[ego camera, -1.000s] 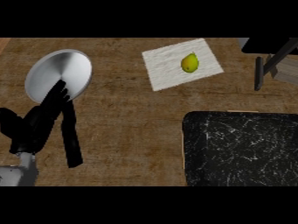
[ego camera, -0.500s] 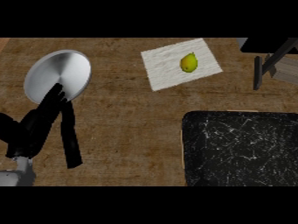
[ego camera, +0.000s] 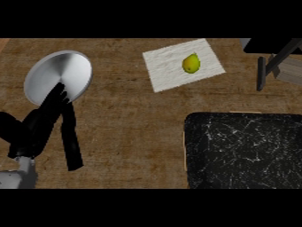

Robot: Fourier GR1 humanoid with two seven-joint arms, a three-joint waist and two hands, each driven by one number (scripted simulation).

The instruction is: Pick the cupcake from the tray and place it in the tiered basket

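Observation:
A black tray with white veining lies at the lower right of the counter; no cupcake shows on it or anywhere else in the head view. The tiered basket shows only partly at the upper right corner, as dark posts and a grey shelf. My left hand is at the left, open, with straight fingers that point up and reach over the lower rim of a silver pan. It holds nothing. My right hand is out of the picture.
A white cloth lies at the upper middle with a yellow-green fruit on it. Wooden counter top stretches between the pan, the cloth and the tray.
The left hand has barely shifted over the pan's lower rim. Nothing else has moved.

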